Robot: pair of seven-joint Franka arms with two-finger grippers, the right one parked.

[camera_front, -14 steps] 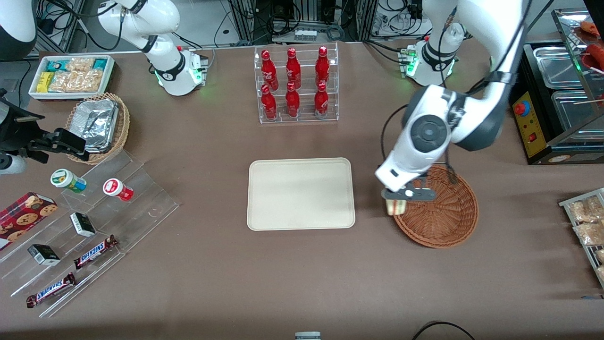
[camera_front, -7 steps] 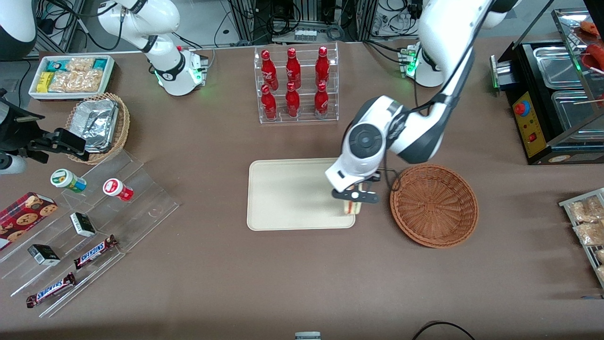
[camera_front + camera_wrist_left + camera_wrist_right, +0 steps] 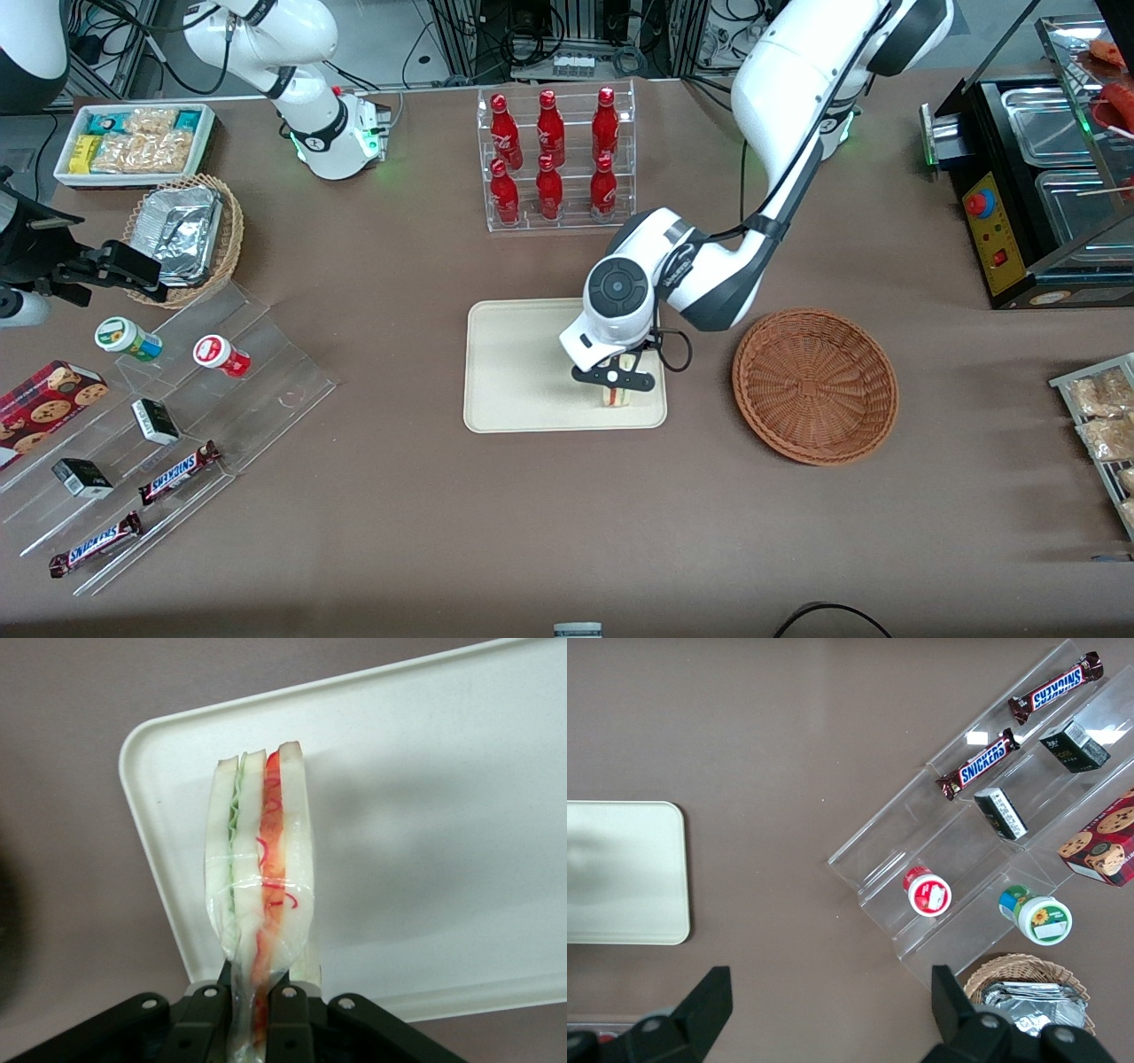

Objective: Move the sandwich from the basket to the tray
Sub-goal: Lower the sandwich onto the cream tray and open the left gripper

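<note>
The sandwich (image 3: 261, 868), a wrapped wedge of white bread with green and red filling, is pinched between the fingers of my left gripper (image 3: 252, 1010). In the front view the gripper (image 3: 617, 383) holds the sandwich (image 3: 617, 396) just above the cream tray (image 3: 523, 372), over the tray's near corner on the basket's side. The reddish-brown wicker basket (image 3: 815, 385) stands beside the tray toward the working arm's end, with nothing in it. The wrist view shows the tray (image 3: 425, 833) under the sandwich.
A clear rack of red bottles (image 3: 555, 159) stands farther from the camera than the tray. Toward the parked arm's end lie an acrylic stepped stand with snacks (image 3: 159, 425), a tan basket of foil containers (image 3: 186, 235) and a white box of packets (image 3: 133, 142).
The gripper carried the sandwich out of the basket sideways, over the tray's edge, and now holds it lower above the tray's near corner. The basket is left with nothing in it.
</note>
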